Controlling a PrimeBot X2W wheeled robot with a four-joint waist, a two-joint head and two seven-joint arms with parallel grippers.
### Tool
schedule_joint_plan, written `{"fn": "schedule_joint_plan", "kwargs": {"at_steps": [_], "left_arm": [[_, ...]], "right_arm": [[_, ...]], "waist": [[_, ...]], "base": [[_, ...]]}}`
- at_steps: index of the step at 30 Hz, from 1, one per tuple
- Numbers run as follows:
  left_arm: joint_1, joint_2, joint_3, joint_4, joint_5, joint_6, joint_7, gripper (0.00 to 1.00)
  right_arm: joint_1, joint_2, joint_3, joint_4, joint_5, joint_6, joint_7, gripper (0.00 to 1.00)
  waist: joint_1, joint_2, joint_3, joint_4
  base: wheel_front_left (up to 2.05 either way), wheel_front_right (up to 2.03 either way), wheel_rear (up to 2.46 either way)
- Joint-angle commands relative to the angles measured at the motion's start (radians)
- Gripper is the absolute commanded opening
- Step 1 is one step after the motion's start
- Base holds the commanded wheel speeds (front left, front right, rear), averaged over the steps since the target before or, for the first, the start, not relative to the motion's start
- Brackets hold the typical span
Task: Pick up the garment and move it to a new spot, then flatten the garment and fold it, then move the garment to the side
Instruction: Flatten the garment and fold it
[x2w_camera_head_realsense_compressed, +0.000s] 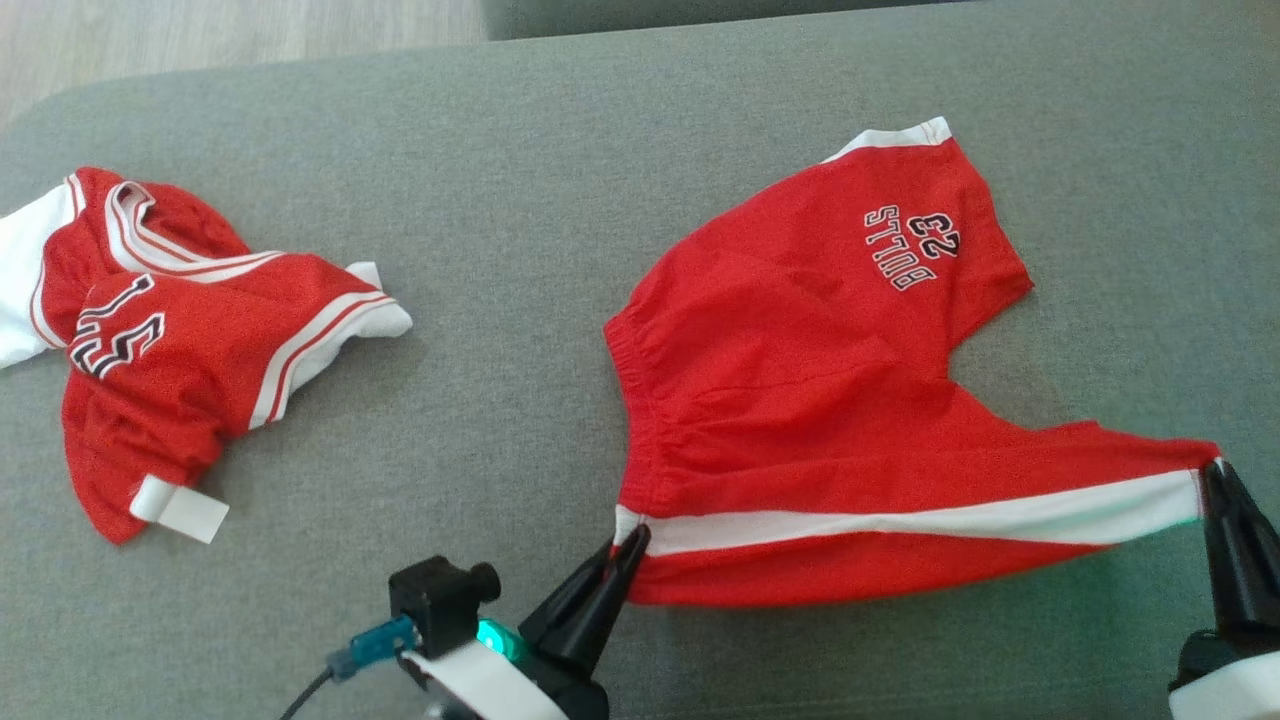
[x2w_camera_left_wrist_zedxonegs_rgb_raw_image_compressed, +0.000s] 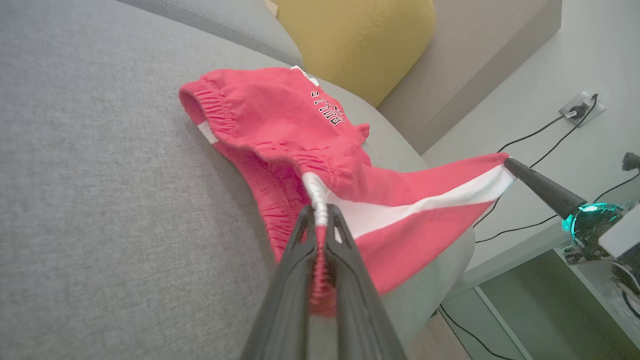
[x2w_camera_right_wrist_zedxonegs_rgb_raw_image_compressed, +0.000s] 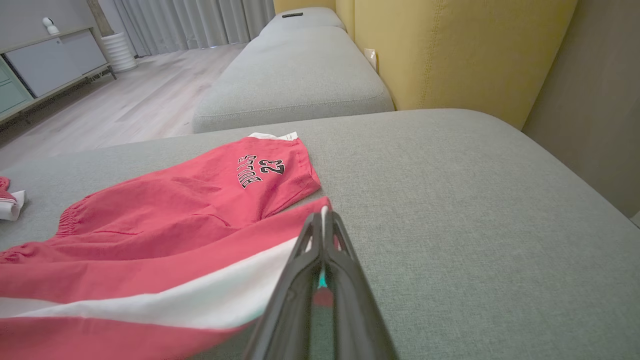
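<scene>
The garment (x2w_camera_head_realsense_compressed: 800, 380) is a pair of red shorts with a white side stripe and "BULLS 23" print, spread on the grey couch seat (x2w_camera_head_realsense_compressed: 520, 220). My left gripper (x2w_camera_head_realsense_compressed: 632, 540) is shut on the waistband end of the stripe (x2w_camera_left_wrist_zedxonegs_rgb_raw_image_compressed: 320, 210). My right gripper (x2w_camera_head_realsense_compressed: 1212, 478) is shut on the hem end of the same stripe (x2w_camera_right_wrist_zedxonegs_rgb_raw_image_compressed: 324, 220). The near edge is lifted and stretched between the two grippers, while the far leg (x2w_camera_right_wrist_zedxonegs_rgb_raw_image_compressed: 260, 170) lies flat on the seat.
A crumpled red and white jersey (x2w_camera_head_realsense_compressed: 170, 340) lies on the seat's left side. A yellow back cushion (x2w_camera_right_wrist_zedxonegs_rgb_raw_image_compressed: 450, 50) stands beyond the seat. The floor, cables and a wall socket (x2w_camera_left_wrist_zedxonegs_rgb_raw_image_compressed: 580, 107) are past the couch's edge.
</scene>
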Motion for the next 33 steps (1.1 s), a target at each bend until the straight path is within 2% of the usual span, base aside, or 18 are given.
{"fn": "schedule_joint_plan", "kwargs": {"at_steps": [1,5,9,14,17,22,26,29,33], "left_arm": [[-0.042,0.026,0.005,-0.025,-0.011,-0.006,-0.005,0.0],[-0.044,0.024,0.016,-0.05,-0.047,-0.006,-0.005,0.0],[-0.055,-0.012,0.058,-0.095,-0.137,-0.006,-0.005,0.0],[-0.159,-0.038,0.064,-0.103,-0.266,-0.006,-0.005,0.0],[-0.246,-0.059,0.067,-0.058,-0.335,-0.006,0.01,0.0],[-0.384,-0.126,0.118,0.089,-0.418,0.017,0.048,0.0],[-0.491,-0.156,0.125,0.196,-0.434,0.037,0.052,0.0],[-0.556,-0.168,0.116,0.26,-0.447,0.029,0.043,0.0],[-0.617,-0.174,0.093,0.34,-0.468,0.019,0.03,0.0]], "right_arm": [[-0.005,-0.027,0.013,-0.038,0.003,-0.002,0.002,0.0],[-0.022,-0.04,0.015,-0.046,0.008,-0.002,0.007,0.0],[-0.112,-0.081,0.026,-0.025,0.013,-0.002,0.012,0.0],[-0.302,-0.17,0.044,0.058,0.026,-0.002,0.056,0.0],[-0.421,-0.23,0.074,0.123,0.034,-0.002,0.108,0.0],[-0.633,-0.335,0.174,0.274,0.055,-0.002,0.183,0.0],[-0.802,-0.394,0.285,0.407,0.065,-0.002,0.21,0.0],[-0.921,-0.419,0.374,0.514,0.06,-0.002,0.199,0.0],[-1.048,-0.419,0.473,0.663,0.074,-0.002,0.169,0.0]], "waist": [[0.0,0.0,0.005,0.0],[0.0,0.0,0.016,-0.006],[0.0,0.0,0.036,-0.011],[0.0,0.0,0.075,0.01],[0.0,0.0,0.102,0.033],[0.0,0.0,0.151,0.066],[0.0,0.0,0.191,0.086],[0.0,0.0,0.216,0.097],[0.0,0.0,0.243,0.108]], "base": [[0.0,0.0,0.0],[0.0,0.0,0.0],[0.0,0.0,0.0],[0.0,0.0,0.0],[0.0,0.0,0.0],[0.0,0.0,0.0],[0.0,0.0,0.0],[0.0,0.0,0.0],[0.0,0.0,0.0]]}}
